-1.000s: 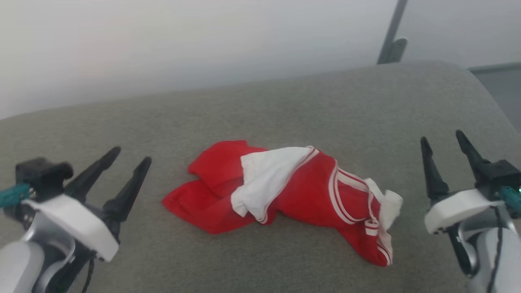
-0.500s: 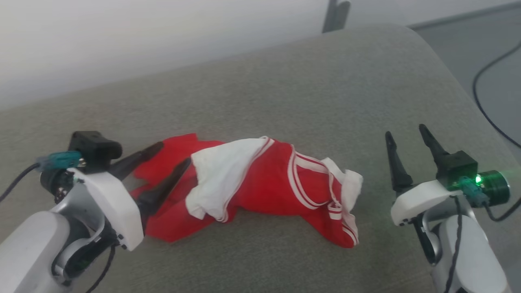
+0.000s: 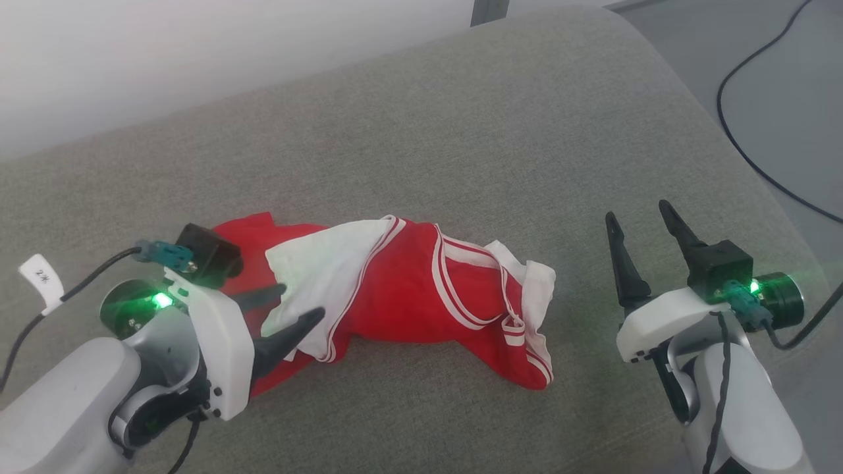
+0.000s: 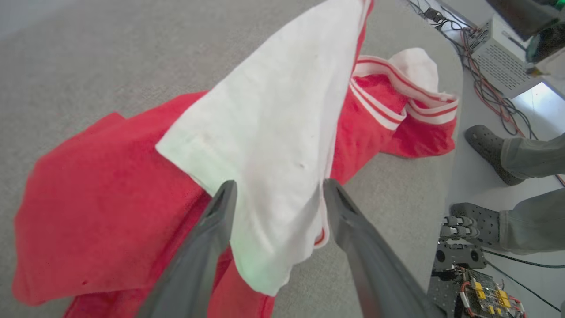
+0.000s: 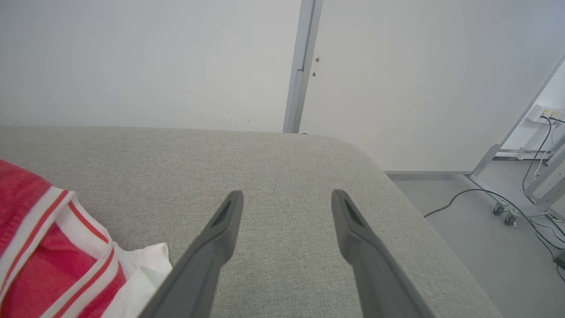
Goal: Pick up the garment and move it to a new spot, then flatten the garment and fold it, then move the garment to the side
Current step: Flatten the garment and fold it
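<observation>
The shirt point(image 3: 402, 296) lies crumpled on the grey cushion point(image 3: 461, 131). Left gripper point(image 3: 303, 299) is spread at its white sleeve. Right gripper point(image 3: 635, 209) is also spread, over bare cushion. A cable tag point(image 3: 41, 280) reads "2" and one unclear sign.
</observation>
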Available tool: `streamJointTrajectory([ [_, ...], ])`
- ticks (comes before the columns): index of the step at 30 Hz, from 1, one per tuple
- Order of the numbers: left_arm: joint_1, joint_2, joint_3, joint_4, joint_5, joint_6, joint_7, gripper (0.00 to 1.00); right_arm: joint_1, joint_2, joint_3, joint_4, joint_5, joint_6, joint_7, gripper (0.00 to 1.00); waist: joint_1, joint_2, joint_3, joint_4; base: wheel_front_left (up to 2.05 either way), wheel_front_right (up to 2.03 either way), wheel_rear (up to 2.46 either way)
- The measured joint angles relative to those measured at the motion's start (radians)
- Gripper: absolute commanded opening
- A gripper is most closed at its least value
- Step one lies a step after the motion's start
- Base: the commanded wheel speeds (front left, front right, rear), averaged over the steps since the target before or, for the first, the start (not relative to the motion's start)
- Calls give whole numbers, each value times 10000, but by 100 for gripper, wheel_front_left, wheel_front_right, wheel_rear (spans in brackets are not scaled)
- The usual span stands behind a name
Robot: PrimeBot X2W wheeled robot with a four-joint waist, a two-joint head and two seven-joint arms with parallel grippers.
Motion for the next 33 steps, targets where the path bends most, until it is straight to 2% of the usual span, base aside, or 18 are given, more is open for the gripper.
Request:
streamJointTrajectory([
  [5, -198, -104, -305, 591, -38, 0, 479, 100, 0, 29, -63, -88, -40, 0, -8, 100, 0, 0, 86, 65, 0, 0, 0],
  [6, -226, -125, -360, 677, -46, 0, 537, 80, 0, 31, -77, -100, -52, 0, -8, 100, 0, 0, 99, 85, 0, 0, 0],
  [7, -249, -176, -359, 763, -98, 0, 566, 15, 0, 35, -88, -109, -65, 0, -8, 100, 0, 0, 115, 107, 0, 0, 0],
  [8, -292, -213, -357, 840, -132, 0, 598, 0, -5, 36, -105, -130, -67, 0, -8, 100, 0, 0, 135, 130, 0, 0, 0],
  [15, -510, -251, -205, 972, -221, 15, 476, 0, -15, 54, -337, -226, -238, 0, -10, 100, 1, 0, 163, 453, 0, 0, 0],
  [20, -492, -86, 226, 926, -545, 228, 153, 0, 41, 63, -575, -274, -395, 0, -10, 100, 0, 0, 75, 790, 0, 0, 0],
  [33, 1459, 1070, 1603, 506, -1423, 1124, -1377, 0, 314, -75, -794, 8, -642, 0, -10, 100, 0, 0, -339, 1988, 0, 0, 0],
])
